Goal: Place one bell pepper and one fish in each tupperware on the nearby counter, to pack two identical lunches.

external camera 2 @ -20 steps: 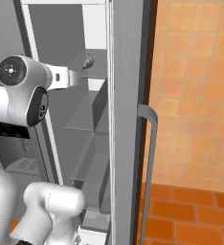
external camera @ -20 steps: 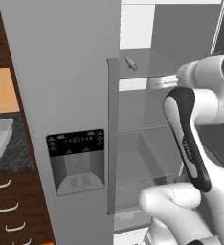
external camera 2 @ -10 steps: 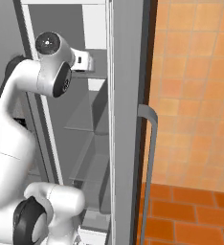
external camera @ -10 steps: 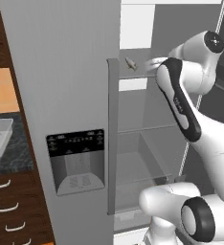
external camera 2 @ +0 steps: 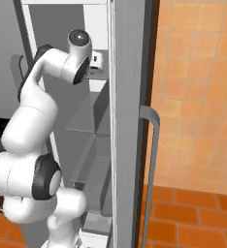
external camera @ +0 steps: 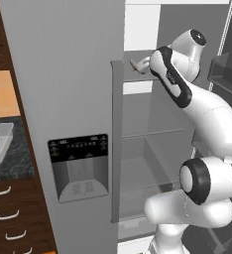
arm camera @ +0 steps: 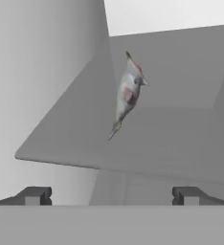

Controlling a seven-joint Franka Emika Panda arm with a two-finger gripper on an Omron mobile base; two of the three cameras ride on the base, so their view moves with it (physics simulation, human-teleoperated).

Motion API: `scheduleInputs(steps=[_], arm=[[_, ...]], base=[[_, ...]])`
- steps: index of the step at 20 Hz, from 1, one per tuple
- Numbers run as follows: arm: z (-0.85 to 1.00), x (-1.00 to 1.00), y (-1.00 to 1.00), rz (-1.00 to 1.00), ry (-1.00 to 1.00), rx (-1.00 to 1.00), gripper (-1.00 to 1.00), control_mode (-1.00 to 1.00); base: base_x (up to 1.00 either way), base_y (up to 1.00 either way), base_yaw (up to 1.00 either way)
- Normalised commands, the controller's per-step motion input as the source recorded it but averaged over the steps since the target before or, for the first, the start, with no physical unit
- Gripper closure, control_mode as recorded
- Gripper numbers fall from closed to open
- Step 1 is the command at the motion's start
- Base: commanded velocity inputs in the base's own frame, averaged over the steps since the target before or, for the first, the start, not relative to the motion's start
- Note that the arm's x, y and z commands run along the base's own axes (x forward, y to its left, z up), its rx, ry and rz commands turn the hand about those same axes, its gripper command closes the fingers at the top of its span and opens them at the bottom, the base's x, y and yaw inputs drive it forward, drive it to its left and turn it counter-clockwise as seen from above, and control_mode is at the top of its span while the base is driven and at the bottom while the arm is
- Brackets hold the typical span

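A small grey fish [arm camera: 127,95] with a reddish patch lies on an upper grey shelf inside the open fridge; in the left base view the fish [external camera: 136,65] shows just past the door edge. My gripper [arm camera: 111,196] is open, its fingertips [arm camera: 35,195] short of the shelf's front edge and the fish ahead of them, untouched. The arm reaches up into the fridge, hand [external camera 2: 97,60] at shelf height. A light-grey tupperware [external camera: 0,144] stands on the speckled counter [external camera: 16,166] at far left. The bell pepper is out of view.
The shut left fridge door carries a dispenser panel [external camera: 78,168] and a tall handle [external camera: 116,144]. Glass shelves [external camera: 152,134] sit below the fish's shelf. The open right door has a curved handle [external camera 2: 152,164]. Brown drawers [external camera: 4,216] are under the counter.
The arm has swung up and forward into the fridge, elbow rising, bringing the hand to the upper shelf near the fish. The gripper stayed open; the fish has not moved.
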Motion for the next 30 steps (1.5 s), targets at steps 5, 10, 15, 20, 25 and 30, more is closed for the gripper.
scheduleInputs(steps=[5,10,15,20,25,30], arm=[[0.0,1.0,0.08,0.0,-0.04,0.0,-1.0,-1.0],[-0.15,0.99,0.11,0.0,0.02,0.0,-1.0,-1.0],[-0.31,0.96,0.17,0.0,0.08,-0.02,1.0,-1.0],[-0.44,0.68,0.14,0.0,0.13,-0.07,1.0,-1.0],[-0.65,-0.17,-0.1,-0.13,0.08,-0.09,1.0,-1.0],[-0.53,-1.0,-0.46,-0.21,-0.05,0.0,1.0,-1.0]], base=[[0.0,0.0,0.0],[0.0,0.0,0.0],[0.0,0.0,0.0],[0.0,0.0,0.0],[0.0,0.0,0.0],[0.0,0.0,0.0]])
